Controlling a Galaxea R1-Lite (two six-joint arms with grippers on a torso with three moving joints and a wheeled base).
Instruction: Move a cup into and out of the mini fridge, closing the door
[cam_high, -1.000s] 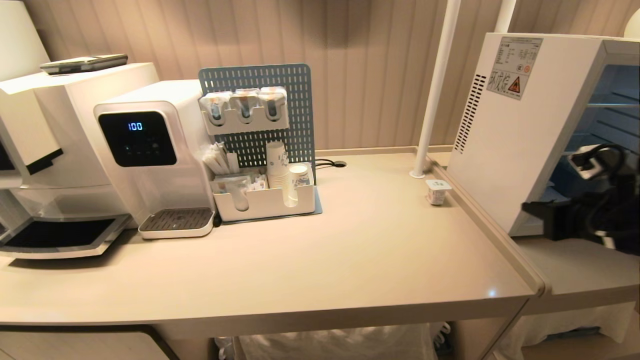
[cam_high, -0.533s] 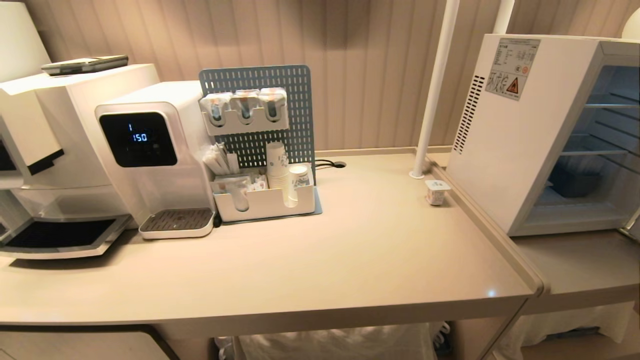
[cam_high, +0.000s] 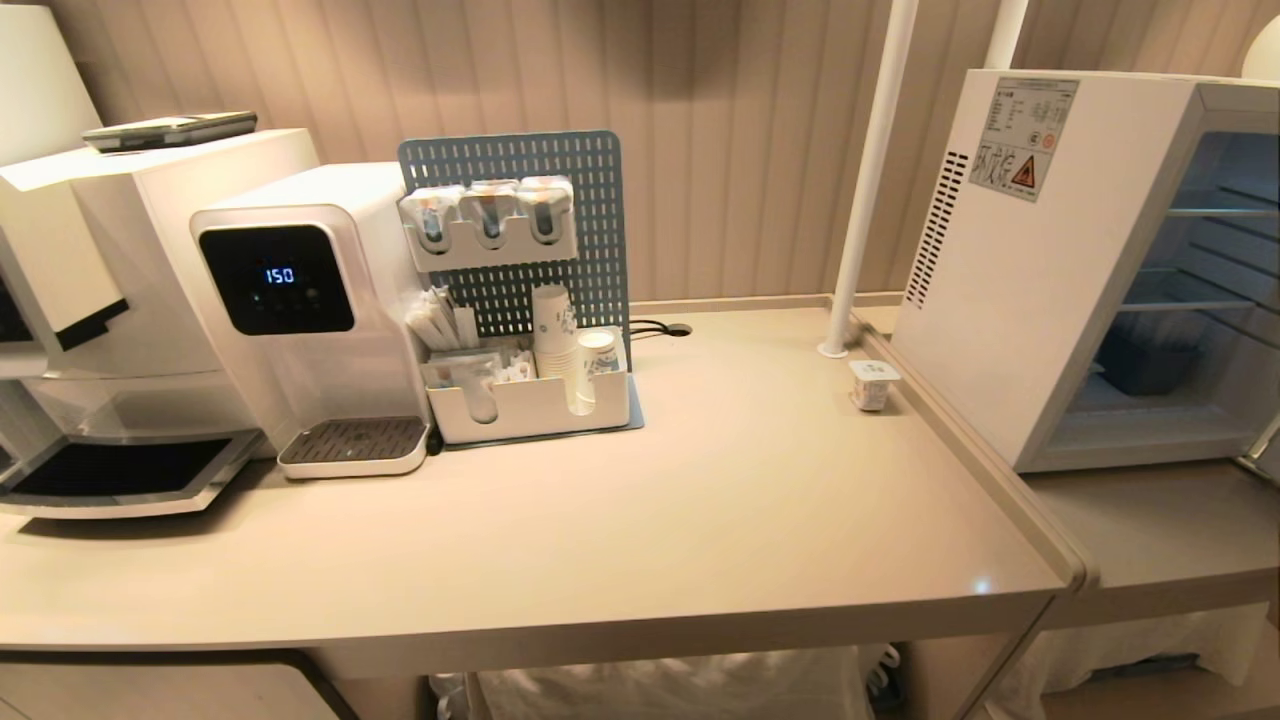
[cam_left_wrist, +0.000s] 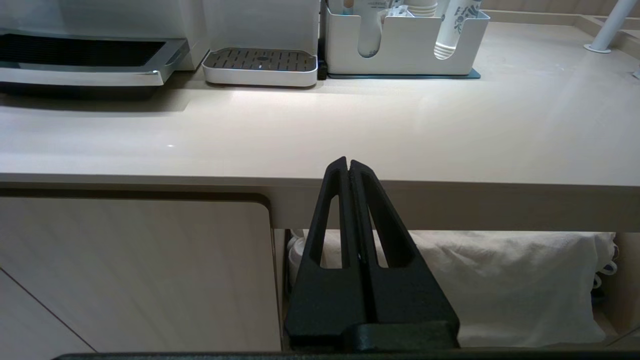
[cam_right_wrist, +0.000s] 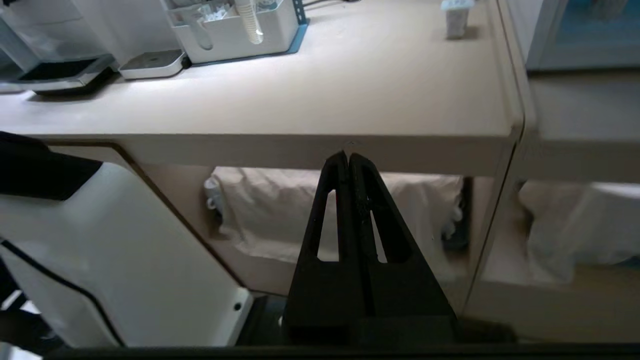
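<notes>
- The water dispenser (cam_high: 290, 310) at the counter's (cam_high: 700, 520) left now reads differently on its dark display than a second ago; this has no bearing on the task.
- The left end effector (cam_left_wrist: 348, 165) hangs below the counter's front edge, fingers pressed together and empty.
- A white organiser (cam_high: 530, 400) with stacked paper cups (cam_high: 553, 325) sits mid-counter, well apart from the work.
- The cup (cam_high: 874, 383) stands upright on the counter, just beside the mini fridge (cam_high: 1040, 260) and near a white pole (cam_high: 868, 180).
- The right end effector (cam_right_wrist: 348, 157), a second ago in front of the fridge opening, has withdrawn below the counter edge, fingers together, holding nothing.
- The fridge stands open; its door seems to be the sliver at the head view's right edge (cam_high: 1262, 455), though that is hard to confirm.
- The cup looks already taken out, so closing the door probably remains; nothing blocks the opening.
</notes>
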